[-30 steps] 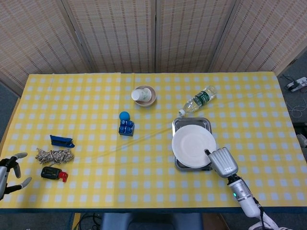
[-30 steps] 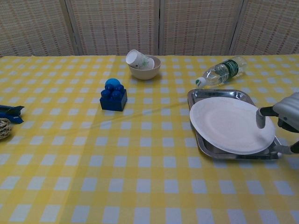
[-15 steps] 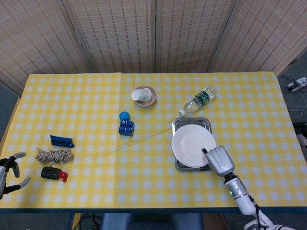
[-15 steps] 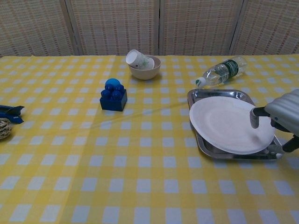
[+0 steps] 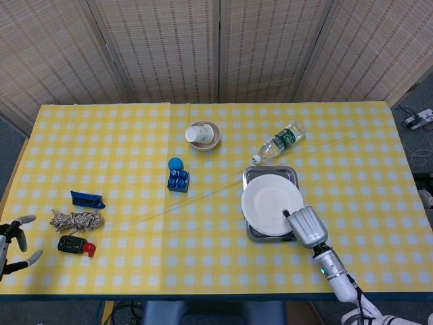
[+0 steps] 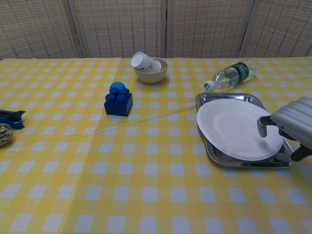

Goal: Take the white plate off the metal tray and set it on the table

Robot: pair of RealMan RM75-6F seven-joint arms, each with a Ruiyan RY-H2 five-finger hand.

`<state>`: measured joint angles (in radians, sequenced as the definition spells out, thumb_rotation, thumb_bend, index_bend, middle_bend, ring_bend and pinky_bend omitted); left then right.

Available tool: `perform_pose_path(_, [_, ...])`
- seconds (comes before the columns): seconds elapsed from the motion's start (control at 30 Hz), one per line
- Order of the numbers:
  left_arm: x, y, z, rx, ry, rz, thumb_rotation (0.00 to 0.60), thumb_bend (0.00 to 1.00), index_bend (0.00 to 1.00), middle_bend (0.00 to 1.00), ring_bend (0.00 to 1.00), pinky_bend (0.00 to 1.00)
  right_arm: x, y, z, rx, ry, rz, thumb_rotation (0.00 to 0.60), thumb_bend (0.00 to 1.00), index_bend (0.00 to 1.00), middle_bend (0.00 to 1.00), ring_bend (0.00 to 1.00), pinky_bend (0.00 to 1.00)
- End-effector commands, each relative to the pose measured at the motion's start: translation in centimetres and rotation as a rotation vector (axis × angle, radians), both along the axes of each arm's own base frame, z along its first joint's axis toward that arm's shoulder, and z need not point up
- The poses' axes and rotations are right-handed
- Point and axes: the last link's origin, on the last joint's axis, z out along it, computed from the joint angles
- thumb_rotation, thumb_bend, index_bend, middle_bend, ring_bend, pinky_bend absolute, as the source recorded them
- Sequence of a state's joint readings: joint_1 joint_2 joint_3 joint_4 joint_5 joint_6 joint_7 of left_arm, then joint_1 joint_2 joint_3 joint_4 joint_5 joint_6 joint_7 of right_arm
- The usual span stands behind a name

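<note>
A: Plate status?
B: White plate (image 5: 271,204) is at the metal tray (image 5: 253,176), hanging over the tray's left edge. Tray's on the bench (image 5: 135,135), right side, yellow check cloth.
A: R hand?
B: Right hand (image 5: 307,225) at the plate's near-right rim, thumb (image 6: 263,126) on top of the plate, other fingers below the rim in chest view. It grips the plate. Can't tell if the plate's lifted off the tray.
A: L hand?
B: Left hand (image 5: 12,241) at the far left bench edge, fingers spread, holds nothing. Only in head view.
A: Other stuff?
B: Water bottle (image 5: 279,141) lying on its side just behind the tray. Bowl (image 5: 205,135) w/ a paper cup (image 5: 196,135) tipped in it. Blue block (image 5: 178,179) w/ a blue ball (image 5: 175,163) behind it, touching. Far left: blue clip (image 5: 87,199), rope bundle (image 5: 76,219), black-and-red item (image 5: 74,245).
</note>
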<state>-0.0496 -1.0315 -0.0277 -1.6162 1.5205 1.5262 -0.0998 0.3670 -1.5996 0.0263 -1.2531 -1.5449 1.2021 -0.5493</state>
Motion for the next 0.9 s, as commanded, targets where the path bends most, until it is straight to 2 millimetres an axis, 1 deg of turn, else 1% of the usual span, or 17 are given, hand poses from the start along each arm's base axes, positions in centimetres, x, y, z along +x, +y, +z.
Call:
perform_pose_path(0.03, [0.0,0.0,0.0,-0.002,0.001,0.000,0.600,0.16,0.34,0.66,0.42,0.50,0.1,0.0,0.0,-0.003,-0.001,0.003,0.600,0.08,0.44,1.00,1.00,1.00])
perform_pose_path(0.17, [0.0,0.0,-0.1,-0.004,0.002,0.000,0.600,0.16,0.34,0.66,0.42,0.50,0.3,-0.2,-0.1,-0.011,-0.011,0.011,0.600,0.19,0.45,1.00,1.00,1.00])
perform_pose_path(0.27, [0.1,0.0,-0.1,-0.004,0.002,0.000,0.600,0.16,0.34,0.66,0.42,0.50,0.6,-0.4,-0.2,-0.018,-0.018,0.023,0.600,0.24,0.45,1.00,1.00,1.00])
perform_pose_path(0.4, [0.0,0.0,-0.1,-0.005,0.002,0.001,0.600,0.16,0.34,0.66,0.42,0.50,1.0,-0.6,-0.3,-0.023,-0.035,0.042,0.600,0.28,0.45,1.00,1.00,1.00])
perform_pose_path(0.53, [0.0,0.0,-0.1,-0.004,-0.001,0.002,0.600,0.16,0.34,0.66,0.42,0.50,1.2,-0.6,-0.3,-0.021,-0.054,0.058,0.600,0.34,0.45,1.00,1.00,1.00])
perform_pose_path(0.9, [0.0,0.0,-0.1,-0.005,-0.001,0.003,0.600,0.16,0.34,0.66,0.42,0.50,1.3,-0.6,-0.3,-0.019,-0.074,0.073,0.600,0.47,0.45,1.00,1.00,1.00])
